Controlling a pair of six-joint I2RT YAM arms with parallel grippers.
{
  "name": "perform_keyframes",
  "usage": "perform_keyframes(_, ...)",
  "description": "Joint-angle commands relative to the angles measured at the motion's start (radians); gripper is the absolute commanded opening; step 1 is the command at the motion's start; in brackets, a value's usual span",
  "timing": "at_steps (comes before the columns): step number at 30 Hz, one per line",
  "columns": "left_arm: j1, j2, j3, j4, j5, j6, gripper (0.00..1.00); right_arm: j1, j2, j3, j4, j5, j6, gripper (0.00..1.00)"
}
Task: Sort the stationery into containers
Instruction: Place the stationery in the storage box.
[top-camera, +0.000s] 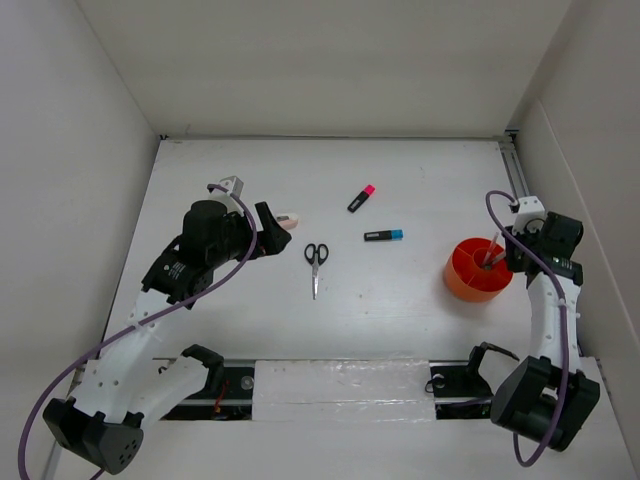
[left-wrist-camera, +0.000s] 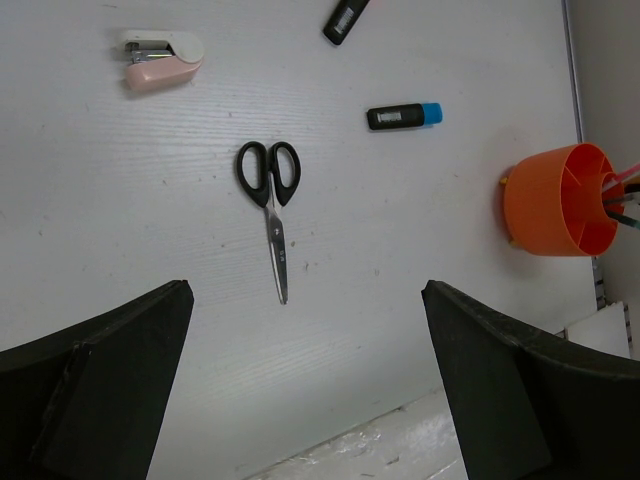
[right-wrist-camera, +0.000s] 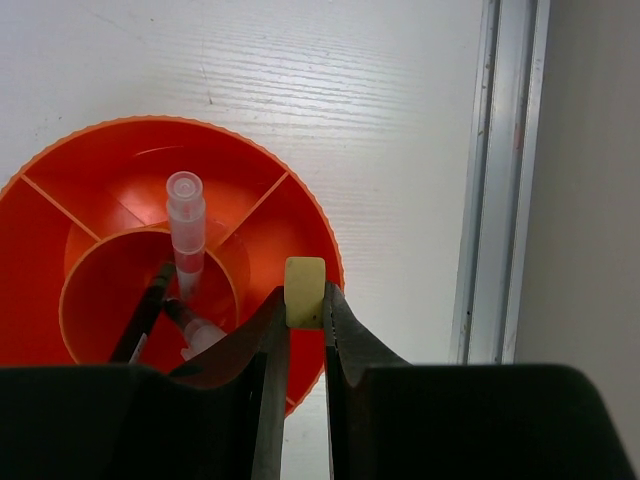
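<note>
The round orange tub (top-camera: 475, 270) stands at the right of the table, with thin pens (right-wrist-camera: 185, 225) in its middle compartment. My right gripper (right-wrist-camera: 303, 300) is shut on the small yellow eraser (right-wrist-camera: 305, 290) and holds it over the tub's (right-wrist-camera: 120, 190) right rim. Black-handled scissors (top-camera: 315, 262) lie mid-table, with a pink-capped marker (top-camera: 361, 198) and a blue-capped marker (top-camera: 384, 235) beyond them. A pink-white stapler (left-wrist-camera: 160, 60) lies at the left. My left gripper (top-camera: 270, 228) is open and empty, hovering above the table left of the scissors (left-wrist-camera: 270, 210).
A metal rail (right-wrist-camera: 490, 180) runs along the right wall close to the tub. White walls enclose the table on the left, back and right. A white strip (top-camera: 340, 385) lies along the near edge between the arm bases.
</note>
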Motion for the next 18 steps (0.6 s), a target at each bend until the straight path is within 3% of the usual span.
perform_keyframes(1, 0.002, -0.008, 0.004, 0.025, 0.011, 0.016, 0.99, 0.013, -0.003, 0.054, 0.0, -0.013, -0.007, 0.1)
perform_keyframes(18, 0.002, -0.008, 0.013, 0.025, 0.011, 0.016, 0.99, 0.013, 0.006, 0.055, 0.0, 0.039, -0.027, 0.29)
